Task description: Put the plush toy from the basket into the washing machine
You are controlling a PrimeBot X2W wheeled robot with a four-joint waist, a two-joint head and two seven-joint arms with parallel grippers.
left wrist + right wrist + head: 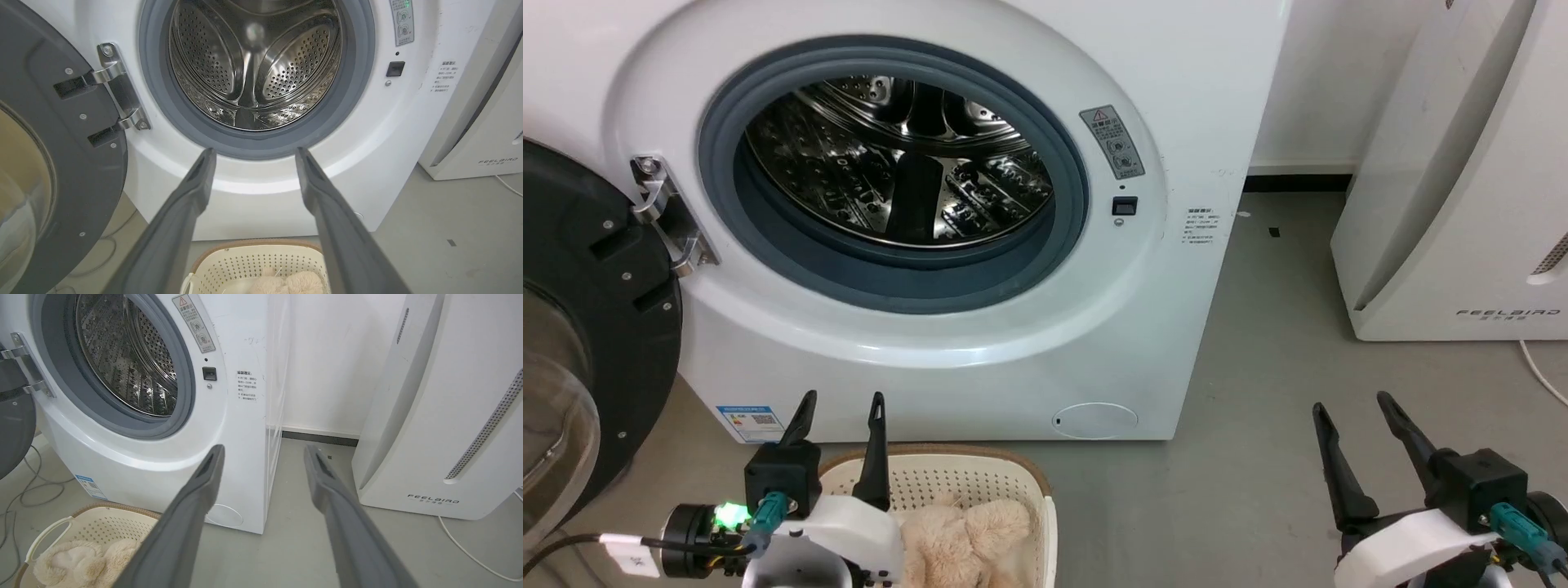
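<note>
Your right wrist view adds loose cables (24, 490) on the far-left floor (286, 547); your left wrist view looks straight into the drum (253, 69). The plush toy (81, 559) lies in the basket (94, 526), just before the washing machine (980, 359); its long axis cannot be told. The left gripper (843, 398) and right gripper (1349, 402) have their fingers apart and empty.

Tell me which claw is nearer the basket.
The left claw: it hangs open just above the basket with the plush toy, while the right claw is off over grey floor.
</note>
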